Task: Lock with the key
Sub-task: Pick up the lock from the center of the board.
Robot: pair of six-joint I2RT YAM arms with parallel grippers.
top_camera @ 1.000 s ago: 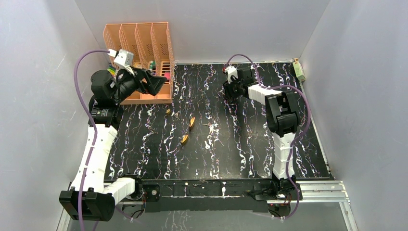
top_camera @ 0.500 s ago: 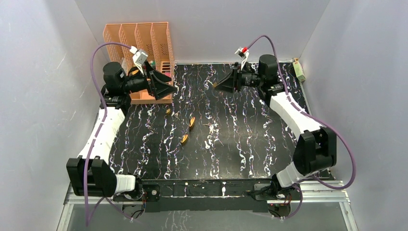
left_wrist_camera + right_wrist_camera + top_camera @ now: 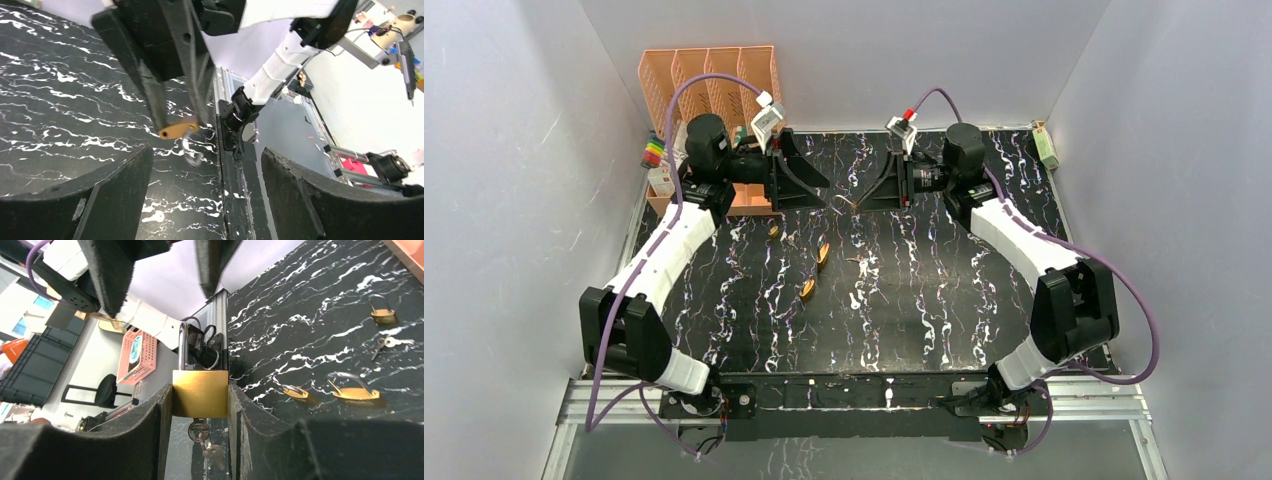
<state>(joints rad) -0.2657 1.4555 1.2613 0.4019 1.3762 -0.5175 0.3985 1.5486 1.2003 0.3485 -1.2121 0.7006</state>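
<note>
The right gripper (image 3: pixel 199 389) is clenched on a brass padlock (image 3: pixel 200 401), held in the air over the far middle of the desk (image 3: pixel 924 300). A key (image 3: pixel 198 430) sits in the padlock's underside. The left gripper (image 3: pixel 822 190) faces it, jaws spread and empty, with the padlock's shackle end just off its fingertips.

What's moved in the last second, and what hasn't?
Left gripper swung right, away from the organizer, to the far middle of the table, and is open. Right gripper turned to face it, carrying the padlock leftward, with the key hanging below it. The loose padlocks and the organizer stayed put.
</note>
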